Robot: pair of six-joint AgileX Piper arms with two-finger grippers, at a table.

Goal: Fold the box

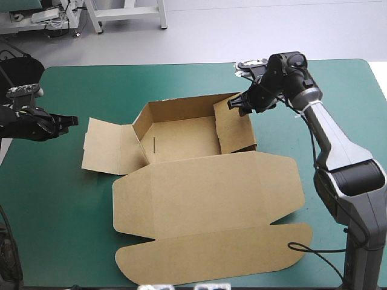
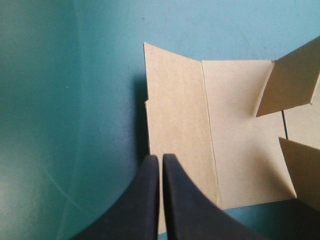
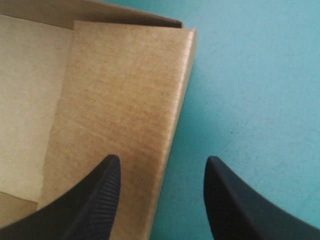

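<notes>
Right tool (image 3: 162, 159) stands wide, one finger on each side of the raised right wall (image 3: 125, 100) of the brown box (image 1: 205, 193). Left tool (image 2: 160, 159) is closed and empty, just beside the outer edge of the jutting left flap (image 2: 180, 125). The box lies mid-worktop (image 1: 54, 223), lid flat toward the near edge.

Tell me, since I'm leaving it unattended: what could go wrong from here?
1. The right gripper stands open astride the top edge of the right wall; unheld, that wall might spring back outward.
2. The left gripper is shut near the left flap, which juts out above the teal-green cover; shut, it may push the flap instead of getting under it, sliding the whole box.
</notes>
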